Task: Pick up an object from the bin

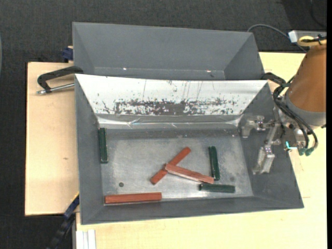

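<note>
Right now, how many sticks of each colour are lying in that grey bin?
Red sticks: 3
Dark green sticks: 3
Total: 6

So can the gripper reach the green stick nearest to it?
Probably yes. The gripper hangs over the bin's right slope, and that green stick lies close by with nothing on top; only its lower end is beside a red stick.
</note>
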Available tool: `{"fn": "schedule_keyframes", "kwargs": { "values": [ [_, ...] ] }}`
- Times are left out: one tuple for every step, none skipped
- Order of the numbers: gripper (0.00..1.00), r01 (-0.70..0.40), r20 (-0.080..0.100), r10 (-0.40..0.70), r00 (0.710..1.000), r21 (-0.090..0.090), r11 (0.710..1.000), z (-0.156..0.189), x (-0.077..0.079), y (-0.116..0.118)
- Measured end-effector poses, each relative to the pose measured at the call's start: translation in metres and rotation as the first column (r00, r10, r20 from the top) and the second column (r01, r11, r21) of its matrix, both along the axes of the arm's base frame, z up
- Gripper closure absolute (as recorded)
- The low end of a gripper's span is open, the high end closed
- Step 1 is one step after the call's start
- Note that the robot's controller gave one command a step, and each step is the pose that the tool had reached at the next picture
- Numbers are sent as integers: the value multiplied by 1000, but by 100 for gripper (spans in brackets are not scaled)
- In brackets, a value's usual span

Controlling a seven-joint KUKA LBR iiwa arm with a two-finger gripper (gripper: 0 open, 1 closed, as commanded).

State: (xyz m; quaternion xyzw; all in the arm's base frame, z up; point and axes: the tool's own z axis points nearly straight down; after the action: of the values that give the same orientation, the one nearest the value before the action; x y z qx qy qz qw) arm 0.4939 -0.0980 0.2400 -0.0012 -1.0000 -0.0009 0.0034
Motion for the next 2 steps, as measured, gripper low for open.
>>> {"fn": "schedule_keyframes", "kwargs": {
  "values": [
    [0,-2,8,2,1000,-2,1000,4,2,0],
    [0,21,15,-21,1000,-2,1000,-47,3,11]
  ]
}}
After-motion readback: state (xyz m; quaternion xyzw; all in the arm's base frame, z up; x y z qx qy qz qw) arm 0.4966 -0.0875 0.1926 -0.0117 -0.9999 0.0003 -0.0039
